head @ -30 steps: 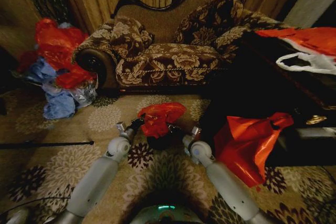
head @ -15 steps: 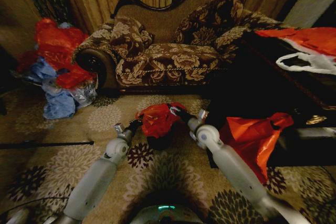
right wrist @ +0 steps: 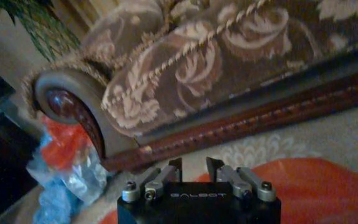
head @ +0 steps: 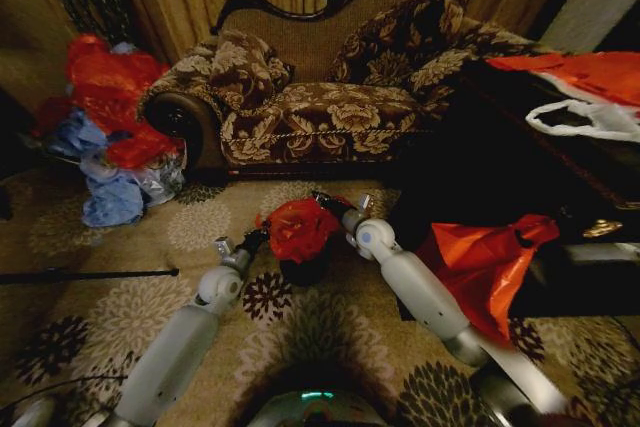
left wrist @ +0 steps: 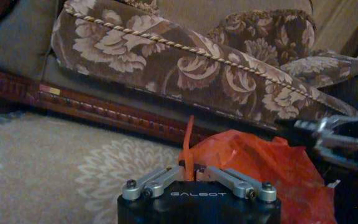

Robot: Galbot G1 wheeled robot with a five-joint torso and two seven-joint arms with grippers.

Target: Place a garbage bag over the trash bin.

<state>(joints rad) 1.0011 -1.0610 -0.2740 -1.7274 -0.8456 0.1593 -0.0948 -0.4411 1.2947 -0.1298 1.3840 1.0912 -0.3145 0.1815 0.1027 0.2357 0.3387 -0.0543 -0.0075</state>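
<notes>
Red garbage bag (head: 300,228) pinched by left gripper (left wrist: 191,173) — right gripper (right wrist: 193,169) parted above it.

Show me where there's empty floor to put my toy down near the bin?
Bare carpet lies between the bag heap and the bin, in front of the sofa. More lies between the two arms. It's crowded at the bin: the red bag covers it, with the left gripper and right gripper beside it. An orange bag fills the right.

Left hand (left wrist: 190,173) pinched closed; right hand (right wrist: 194,169) parted, raised.
</notes>
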